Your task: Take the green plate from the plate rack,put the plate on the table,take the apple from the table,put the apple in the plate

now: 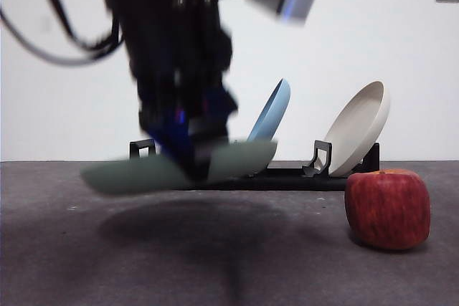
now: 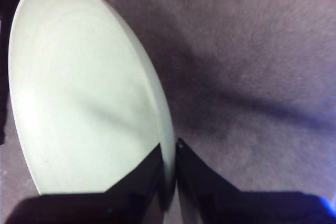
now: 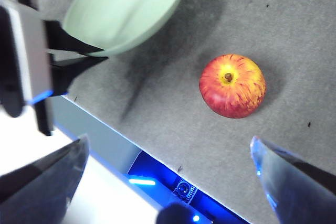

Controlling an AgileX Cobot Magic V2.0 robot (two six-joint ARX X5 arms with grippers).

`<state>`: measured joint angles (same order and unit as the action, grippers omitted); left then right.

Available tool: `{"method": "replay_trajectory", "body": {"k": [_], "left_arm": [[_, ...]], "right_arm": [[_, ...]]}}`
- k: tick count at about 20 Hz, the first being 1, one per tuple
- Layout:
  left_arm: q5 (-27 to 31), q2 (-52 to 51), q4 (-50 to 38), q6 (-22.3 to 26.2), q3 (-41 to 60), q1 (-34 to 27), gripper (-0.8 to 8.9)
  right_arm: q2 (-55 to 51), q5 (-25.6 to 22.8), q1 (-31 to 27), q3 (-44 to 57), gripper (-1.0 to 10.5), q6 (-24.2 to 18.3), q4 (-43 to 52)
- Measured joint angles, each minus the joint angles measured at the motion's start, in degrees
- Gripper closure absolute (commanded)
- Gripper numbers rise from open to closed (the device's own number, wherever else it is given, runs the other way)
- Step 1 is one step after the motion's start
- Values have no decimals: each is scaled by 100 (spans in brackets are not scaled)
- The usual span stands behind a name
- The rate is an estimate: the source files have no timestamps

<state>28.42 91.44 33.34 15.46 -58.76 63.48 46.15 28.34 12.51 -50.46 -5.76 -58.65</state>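
You've got the pale sage green round plate pinched at its rim by the left gripper, jaws narrow, clamped on the edge. Plate's nearly flat, in the air just above the dark grey matte table, shadow under it, in front of the long black plate rack. Blue plate & beige plate lean in the rack. Red-yellow blocky apple sits on the table, near right. Right gripper hangs above the apple w/ jaws wide, holding nothing.

The table carries the apple and plate rack.
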Motion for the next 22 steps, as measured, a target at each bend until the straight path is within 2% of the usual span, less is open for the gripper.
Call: {"method": "replay_trajectory", "body": {"k": [9, 12, 13, 15, 16, 22], "left_arm": [[385, 802, -1130, 358, 328, 162, 819], [393, 927, -1224, 382, 328, 234, 806], [332, 925, -1244, 382, 326, 243, 755], [79, 925, -1250, 337, 326, 243, 574], [66, 929, -1233, 321, 326, 260, 522], [188, 863, -1095, 184, 229, 258, 520]], "right_arm": [[0, 0, 0, 0, 257, 2, 0], [0, 0, 0, 0, 257, 20, 0], [0, 0, 0, 0, 257, 22, 2], [0, 0, 0, 0, 258, 22, 0], [0, 0, 0, 0, 257, 22, 0], [0, 0, 0, 0, 257, 42, 0]]}}
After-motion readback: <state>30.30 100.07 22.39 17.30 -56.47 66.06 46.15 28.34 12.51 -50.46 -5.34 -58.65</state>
